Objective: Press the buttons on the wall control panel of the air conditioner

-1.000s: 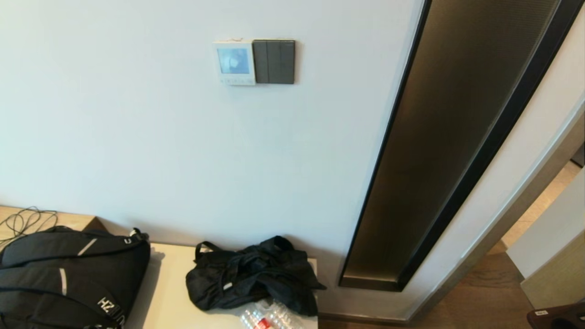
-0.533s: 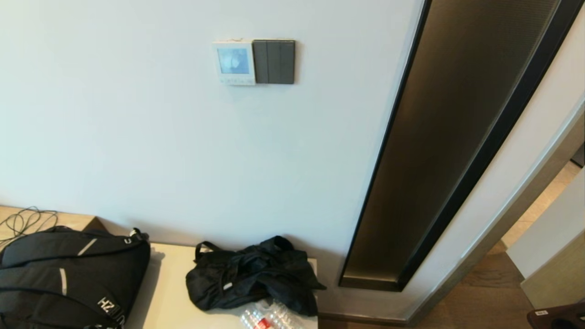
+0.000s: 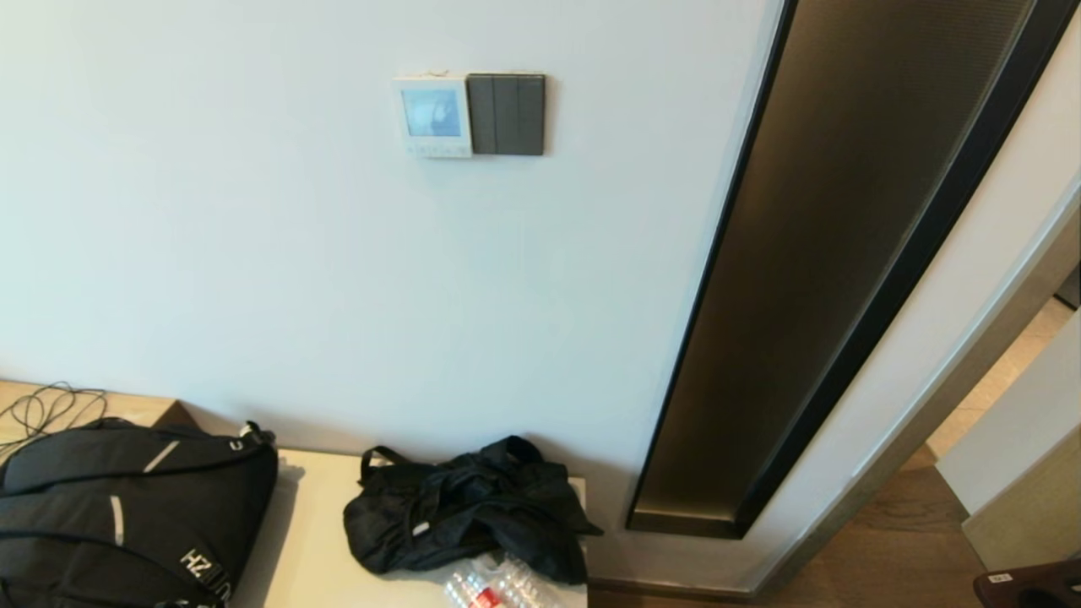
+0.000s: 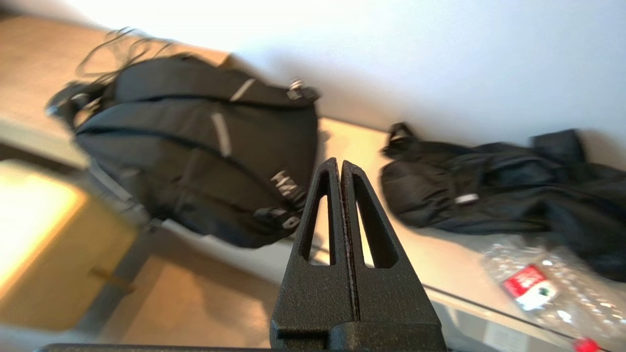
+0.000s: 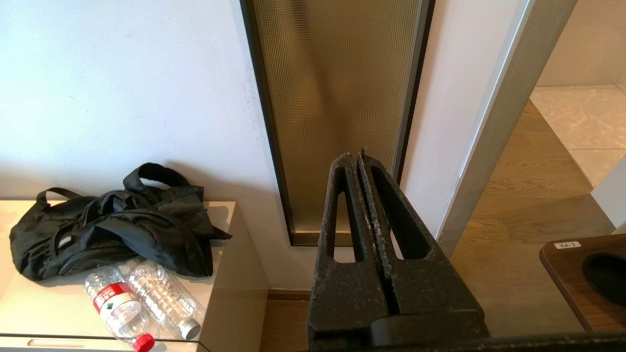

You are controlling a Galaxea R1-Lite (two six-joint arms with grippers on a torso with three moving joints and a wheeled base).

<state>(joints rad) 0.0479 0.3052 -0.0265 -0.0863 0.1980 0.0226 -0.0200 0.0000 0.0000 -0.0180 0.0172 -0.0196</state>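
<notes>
Across the last second nothing in my head view has shifted: panel, bags and bottles lie as they did, and neither arm has entered it. The wall control panel [image 3: 432, 114] sits high on the far wall, touching the left edge of a dark grey switch plate [image 3: 507, 114]; the buttons [image 3: 435, 149] run along its bottom edge, so a press must come from below and in front. I judge the reach just begun. My left gripper [image 4: 341, 168] hangs low on the left, short of the cabinet with a black backpack [image 4: 195, 146] on it, its fingers pressed together on nothing, a blunt tip suited to poking. My right gripper [image 5: 360, 164], likewise closed and empty, points toward the bronze glass strip [image 5: 337, 107], right of a crumpled black bag [image 5: 112, 225] and water bottles [image 5: 142, 298].
</notes>
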